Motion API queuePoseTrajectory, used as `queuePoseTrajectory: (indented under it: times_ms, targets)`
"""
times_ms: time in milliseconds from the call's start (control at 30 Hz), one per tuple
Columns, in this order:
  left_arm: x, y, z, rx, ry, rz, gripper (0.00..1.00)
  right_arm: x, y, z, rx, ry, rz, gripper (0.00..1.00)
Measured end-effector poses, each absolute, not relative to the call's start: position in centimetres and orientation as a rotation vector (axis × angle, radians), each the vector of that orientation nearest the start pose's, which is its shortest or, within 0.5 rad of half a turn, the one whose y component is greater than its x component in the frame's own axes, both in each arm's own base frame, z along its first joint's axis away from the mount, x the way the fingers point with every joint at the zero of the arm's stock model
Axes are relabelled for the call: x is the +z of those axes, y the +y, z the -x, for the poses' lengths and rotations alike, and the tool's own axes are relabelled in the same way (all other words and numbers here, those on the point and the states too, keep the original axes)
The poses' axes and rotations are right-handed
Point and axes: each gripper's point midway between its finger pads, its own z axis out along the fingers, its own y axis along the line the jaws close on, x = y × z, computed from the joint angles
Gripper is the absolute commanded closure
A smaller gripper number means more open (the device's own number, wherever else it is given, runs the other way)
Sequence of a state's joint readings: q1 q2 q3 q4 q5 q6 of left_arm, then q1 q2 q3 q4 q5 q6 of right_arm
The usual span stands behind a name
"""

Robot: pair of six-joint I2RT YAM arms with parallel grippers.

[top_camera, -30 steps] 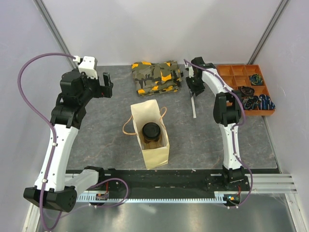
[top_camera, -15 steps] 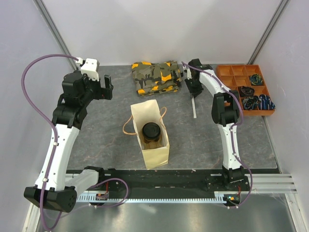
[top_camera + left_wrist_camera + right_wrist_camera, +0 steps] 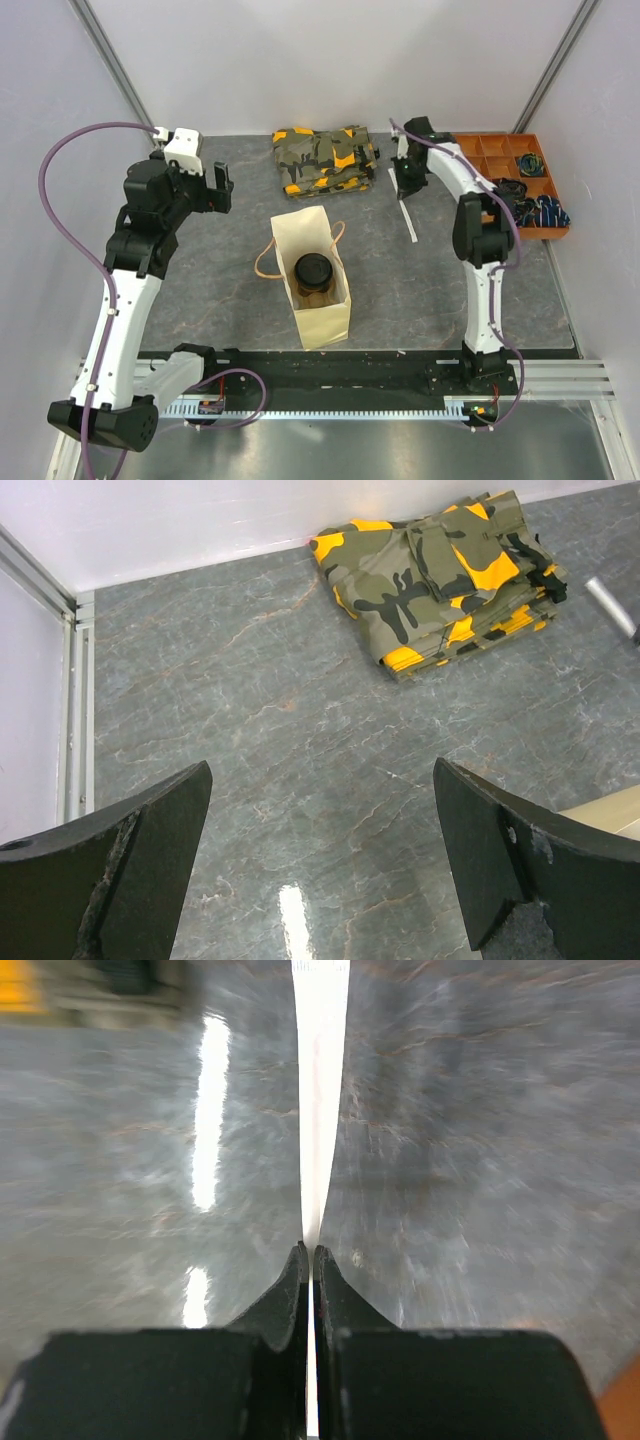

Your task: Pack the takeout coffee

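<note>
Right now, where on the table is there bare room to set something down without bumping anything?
Bare tabletop lies left of the paper bag, out to the left arm, and right of it, up to the right arm. The back is crowded: camo cloth, the right gripper shut on a white strip, and the orange tray.

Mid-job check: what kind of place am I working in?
Probably a lab robot cell, not a café: bare white walls, a black mounting rail, and unrelated props like camouflage cloth and an orange parts tray.
</note>
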State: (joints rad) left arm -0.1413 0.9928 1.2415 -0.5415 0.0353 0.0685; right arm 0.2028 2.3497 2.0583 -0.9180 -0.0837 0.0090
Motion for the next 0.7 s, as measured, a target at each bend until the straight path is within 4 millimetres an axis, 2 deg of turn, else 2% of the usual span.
queuePoseTrajectory:
  times_ms: [33,100,133,200,300,367,433,533,567,633,700]
  targets:
    - [34.1,-5.0,-32.2,-0.087,1.851,-0.222,0.0,5.5,11.6,-49.3,0.203,2.741,0.265,1.0]
    - [34.1,-5.3,-32.2,-0.103,1.846,-0.231,0.0,9.9,11.6,-49.7,0.275,2.627,0.218,1.0]
    - [34.1,-5.4,-32.3,-0.109,1.842,-0.231,0.0,12.3,11.7,-50.0,0.298,2.564,0.203,1.0]
    - [34.2,-5.6,-32.3,-0.124,1.836,-0.233,0.0,18.5,11.8,-50.5,0.347,2.394,0.173,1.0]
    - [34.3,-6.0,-32.3,-0.151,1.824,-0.236,0.0,30.7,12.7,-49.3,0.439,2.072,0.16,1.0]
    - [34.5,-6.3,-32.2,-0.174,1.814,-0.234,0.0,39.0,13.6,-46.7,0.501,1.847,0.18,1.0]
    - [34.6,-6.5,-32.0,-0.193,1.806,-0.227,0.0,45.9,15.0,-42.8,0.565,1.646,0.221,1.0]
    - [34.8,-6.8,-31.8,-0.215,1.797,-0.219,0.0,52.7,18.2,-36.5,0.672,1.417,0.321,1.0]
    - [34.9,-6.9,-31.8,-0.225,1.793,-0.216,0.0,54.3,19.4,-34.5,0.714,1.357,0.363,1.0]
    - [35.1,-7.0,-31.6,-0.237,1.784,-0.209,0.0,56.5,21.9,-31.2,0.796,1.266,0.44,1.0]
    - [35.3,-7.0,-31.3,-0.247,1.776,-0.203,0.0,57.3,24.1,-28.8,0.866,1.216,0.497,1.0]
